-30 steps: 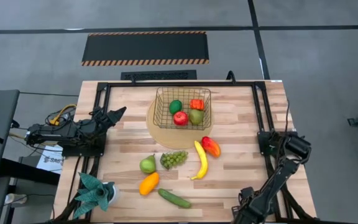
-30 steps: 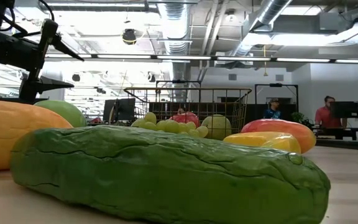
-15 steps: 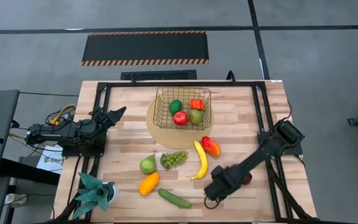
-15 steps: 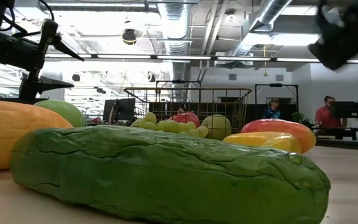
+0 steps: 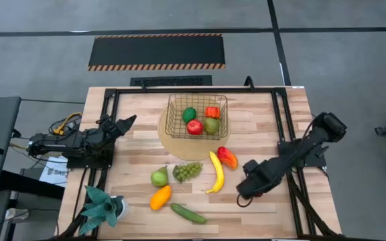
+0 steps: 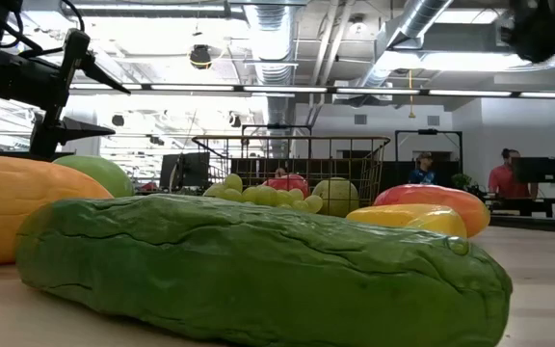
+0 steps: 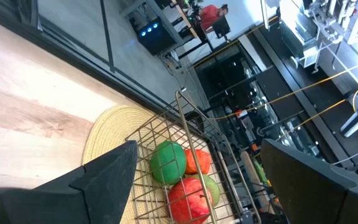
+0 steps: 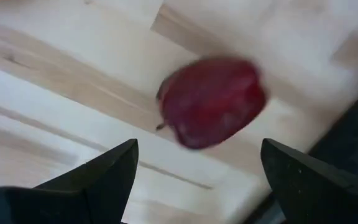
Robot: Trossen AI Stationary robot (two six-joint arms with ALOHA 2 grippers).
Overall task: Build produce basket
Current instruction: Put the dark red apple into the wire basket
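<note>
The wire basket (image 5: 196, 115) stands on a round tan mat and holds a green fruit, a red apple (image 5: 194, 126), a pear and an orange-red piece. The mango (image 5: 227, 157), banana (image 5: 216, 172), grapes (image 5: 187, 171), green pear (image 5: 159, 177), an orange-yellow fruit (image 5: 160, 197) and the cucumber (image 5: 188, 213) lie on the table. My right gripper (image 5: 245, 189) is open above the table right of the banana. Its wrist view shows a dark red apple (image 8: 211, 101) lying on the wood ahead of the open fingers (image 8: 197, 144); in the high view the arm hides this apple. My left gripper (image 5: 130, 120) waits open at the table's left side, pointing at the basket (image 7: 185, 180).
A teal potted plant (image 5: 102, 206) stands at the near left corner. A black frame (image 5: 280, 120) runs around the table's edges. Bare wood lies between the basket and the right frame rail. People sit at desks in the room beyond the table (image 6: 504, 178).
My right arm has swung out from the near right corner over the table, first toward the cucumber's end, then back a little toward the far right. It now hovers right of the banana. The produce and my left arm have kept still.
</note>
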